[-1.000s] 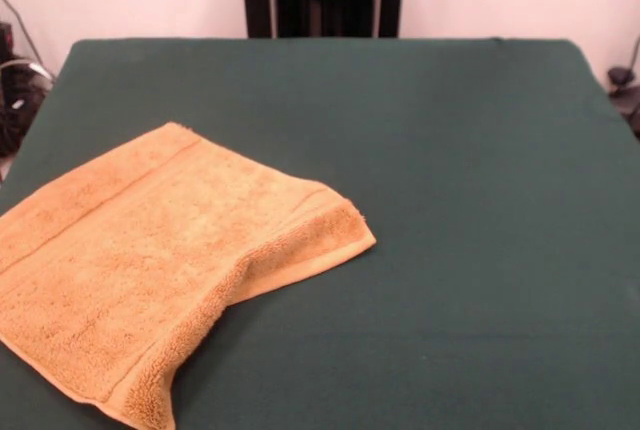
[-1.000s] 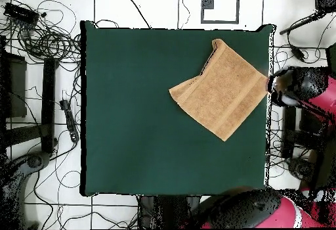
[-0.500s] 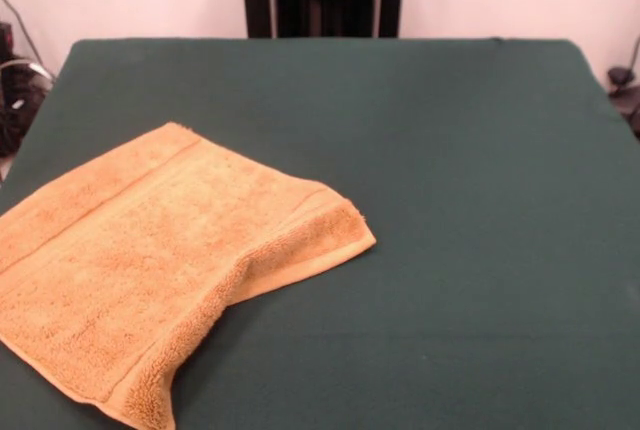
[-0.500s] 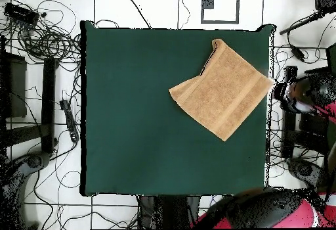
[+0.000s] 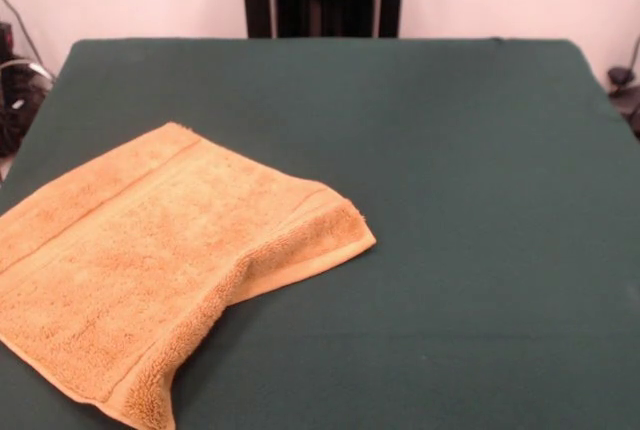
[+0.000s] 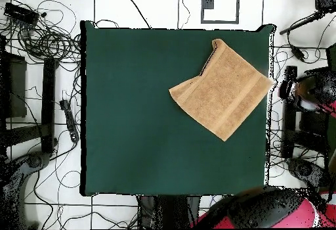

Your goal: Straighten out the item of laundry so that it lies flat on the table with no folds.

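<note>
towel (image 5: 150, 270) one side folded under (underside hidden); table (image 5: 460, 200) | gripper (image 6: 308, 92) state unreadable

A: What did the front camera show?

B: The towel (image 5: 150, 270) lay on the table (image 5: 470, 200) at the picture's lower left, turned at an angle, with a corner pointing toward the middle of the table.

A: Was it flat?

B: Not wholly. Its right-hand part was folded over, so a doubled edge ran from the pointed corner down to the bottom of the picture. A woven band crossed the upper left part, and another ran beside the fold.

A: Did it stay on the table?

B: Its left and lower parts reached the picture's edges, so I could not tell.

A: And the gripper?

B: It did not show in that view.
</note>
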